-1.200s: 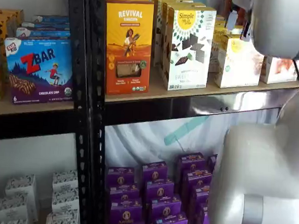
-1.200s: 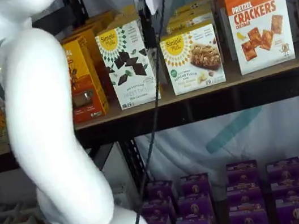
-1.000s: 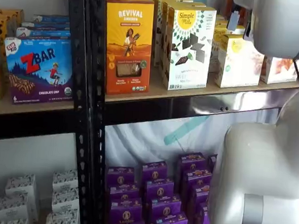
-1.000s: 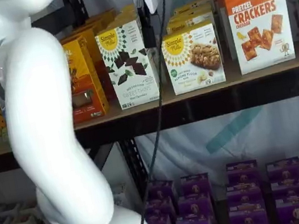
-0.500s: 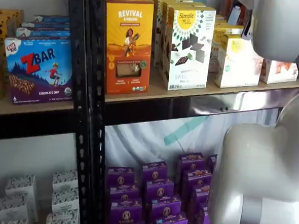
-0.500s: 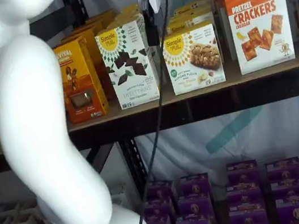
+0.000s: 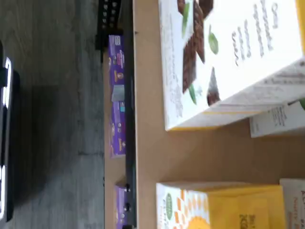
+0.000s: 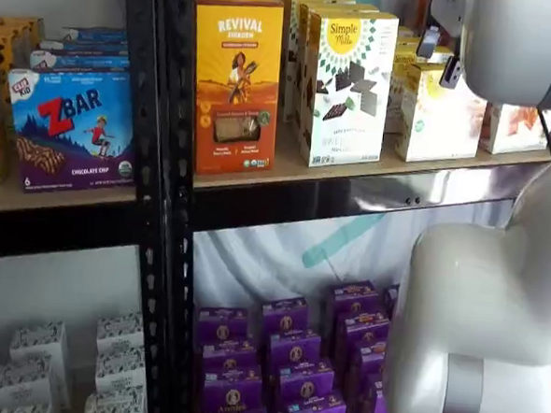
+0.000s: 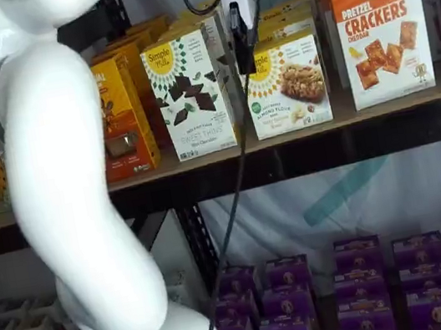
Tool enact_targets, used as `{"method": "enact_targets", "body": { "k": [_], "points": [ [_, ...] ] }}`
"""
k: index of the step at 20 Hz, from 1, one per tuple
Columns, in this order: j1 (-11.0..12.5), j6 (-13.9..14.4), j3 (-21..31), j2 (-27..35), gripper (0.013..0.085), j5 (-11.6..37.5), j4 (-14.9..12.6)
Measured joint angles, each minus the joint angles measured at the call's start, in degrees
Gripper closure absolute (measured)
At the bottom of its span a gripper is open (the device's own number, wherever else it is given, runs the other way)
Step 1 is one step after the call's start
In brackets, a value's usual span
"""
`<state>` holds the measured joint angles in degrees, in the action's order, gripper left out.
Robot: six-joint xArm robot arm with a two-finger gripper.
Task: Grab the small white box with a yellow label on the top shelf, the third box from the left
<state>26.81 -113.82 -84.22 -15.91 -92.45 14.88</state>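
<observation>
The small white box (image 9: 288, 86), with its yellow round logo and green dot, stands on the top shelf (image 9: 380, 108) to the right of the taller white box with dark shapes (image 9: 190, 85). Both shelf views show it; in a shelf view (image 8: 440, 114) the arm partly covers it. My gripper (image 9: 244, 63) hangs from above, with one black finger in front of the box's left edge. A gap between fingers shows. The wrist view shows the small box (image 7: 190, 210) and the taller box (image 7: 228, 57) on the tan board (image 7: 147, 143).
An orange Revival box (image 8: 235, 73) stands left of the taller white box. A Pretzel Crackers box (image 9: 378, 20) stands to the right. Black uprights (image 8: 158, 209) frame the bay. Purple boxes (image 9: 352, 295) fill the level below. My white arm (image 9: 65, 199) fills the left foreground.
My gripper has moved right, from the gap beside the taller white box to the front left edge of the small white box. The boxes have not moved.
</observation>
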Motion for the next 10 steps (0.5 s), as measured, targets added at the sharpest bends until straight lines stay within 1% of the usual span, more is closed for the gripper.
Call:
{"method": "enact_targets", "body": {
  "k": [4, 8, 10],
  "points": [
    [-0.5, -0.1, 0.4, 1.0, 0.013, 1.9, -1.1],
    [-1.3, 0.3, 0.1, 1.8, 0.013, 2.3, -2.1],
    [-2.0, 0.8, -0.5, 2.4, 0.013, 2.0, -3.1]
  ]
}}
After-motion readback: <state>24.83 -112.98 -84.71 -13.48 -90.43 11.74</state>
